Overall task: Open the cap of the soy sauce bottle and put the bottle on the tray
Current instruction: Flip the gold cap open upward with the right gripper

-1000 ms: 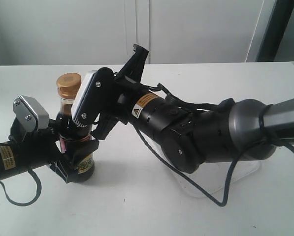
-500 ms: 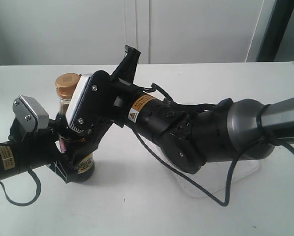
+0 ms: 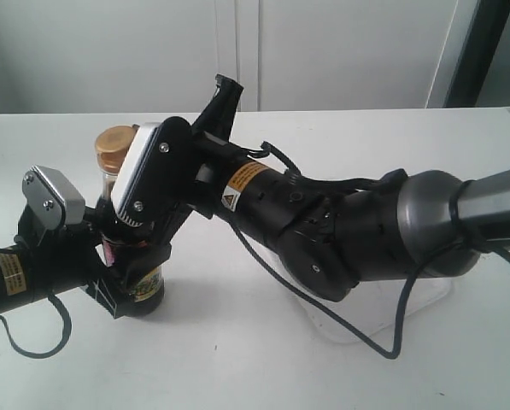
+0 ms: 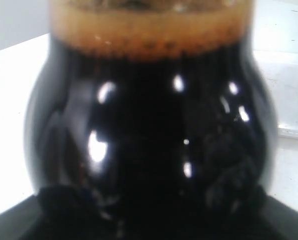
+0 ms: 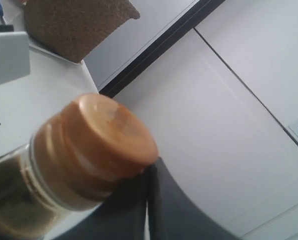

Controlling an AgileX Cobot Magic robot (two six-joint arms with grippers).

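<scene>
The soy sauce bottle [image 3: 145, 284] stands upright on the white table at the left, and its dark belly [image 4: 149, 125] fills the left wrist view. My left gripper [image 3: 135, 269] is shut on the bottle's body. The gold-bronze cap [image 3: 115, 145] is down on the neck. In the right wrist view my right gripper [image 5: 149, 172] is shut, its fingertips pressed together and touching the underside of the cap's [image 5: 101, 142] rim. In the exterior view its white camera housing [image 3: 143, 175] hides those fingers. The white tray [image 3: 434, 297] lies mostly under the right arm [image 3: 340, 235].
A loose black cable [image 3: 391, 342] loops over the table in front of the tray. The tray's rim [image 4: 291, 100] shows just beyond the bottle. A brown woven basket [image 5: 74, 25] stands at the table's far side. White cabinet doors [image 3: 323, 51] form the background.
My right gripper has shifted left toward the bottle's neck, and its camera housing now covers more of the cap. The bottle and left gripper have stayed put.
</scene>
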